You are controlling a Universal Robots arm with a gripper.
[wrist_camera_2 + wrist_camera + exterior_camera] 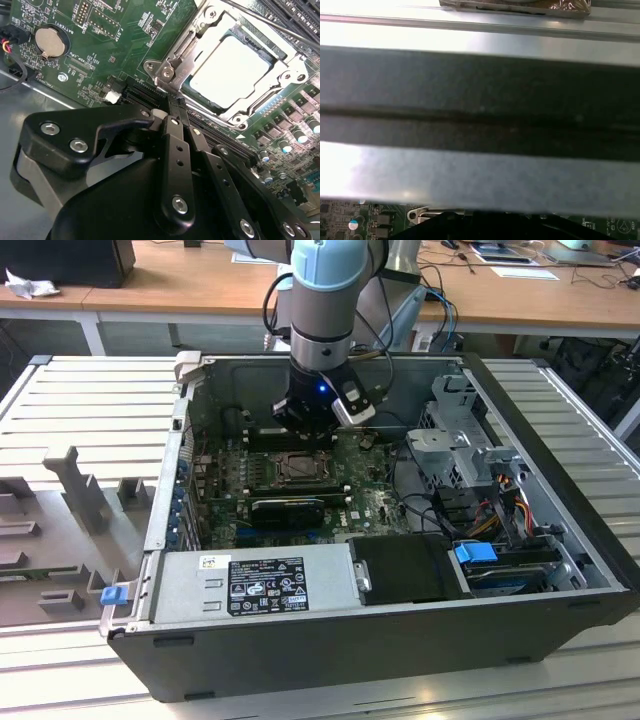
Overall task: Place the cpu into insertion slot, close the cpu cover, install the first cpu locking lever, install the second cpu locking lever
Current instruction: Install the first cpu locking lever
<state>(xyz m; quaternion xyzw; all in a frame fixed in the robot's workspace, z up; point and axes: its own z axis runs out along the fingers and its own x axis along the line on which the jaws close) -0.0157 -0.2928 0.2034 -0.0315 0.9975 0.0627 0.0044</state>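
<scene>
Silvery cpu (231, 70) sits in the insertion slot (298, 469) under the lowered cpu cover (200, 42), as I hold my arm vertical inside the open computer case (560, 420); the gripper (176, 102), jaws pressed together on nothing, tips beside the insertion slot, above the green motherboard (125, 30)

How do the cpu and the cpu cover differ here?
The cpu is a plain pale solid square; the cpu cover is a shiny metal frame with an open centre. The cpu lies in the middle, the cpu cover down around its edges. Both are square and lie flat.
</scene>
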